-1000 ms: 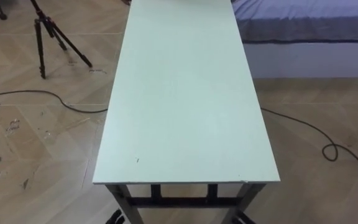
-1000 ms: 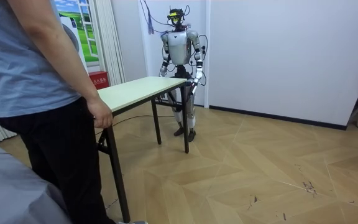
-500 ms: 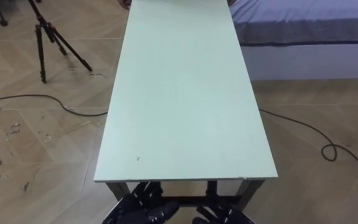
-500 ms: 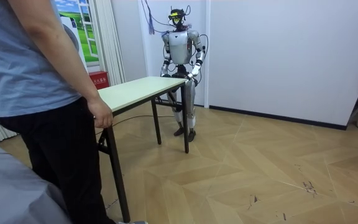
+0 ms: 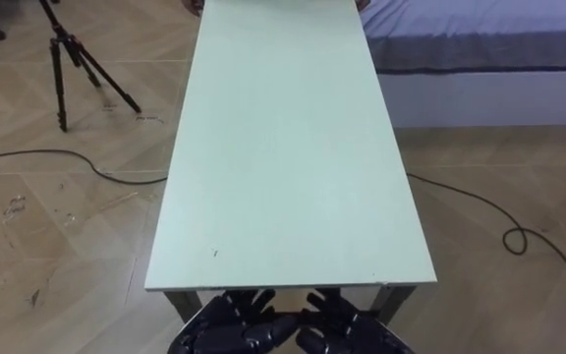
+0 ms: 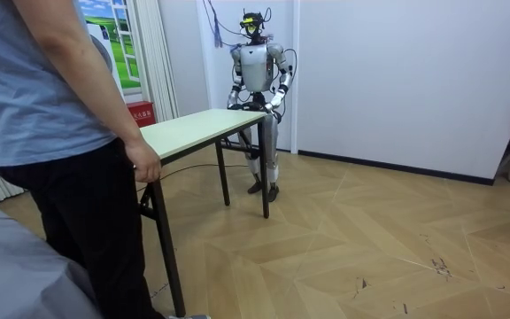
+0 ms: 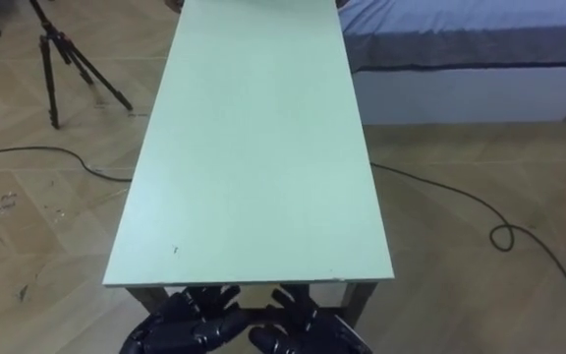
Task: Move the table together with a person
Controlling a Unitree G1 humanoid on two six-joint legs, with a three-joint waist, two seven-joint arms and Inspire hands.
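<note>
Table (image 5: 283, 147): left hand (image 5: 226, 330), right hand (image 5: 348, 332) splayed below near edge; room view adds person (image 6: 51, 106) holding far end.

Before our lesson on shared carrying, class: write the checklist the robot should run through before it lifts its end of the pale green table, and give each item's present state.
1. Left hand and right hand placed at the near end of the pale green rectangular table with dark metal legs: ok.
2. Both hands closed on the table: not ok, fingers are spread below the edge.
3. Person's hand at the far end: ok.
4. Black tripod apart from the table: ok.
5. Black cable on the floor out of the walking path: cannot tell.
</note>
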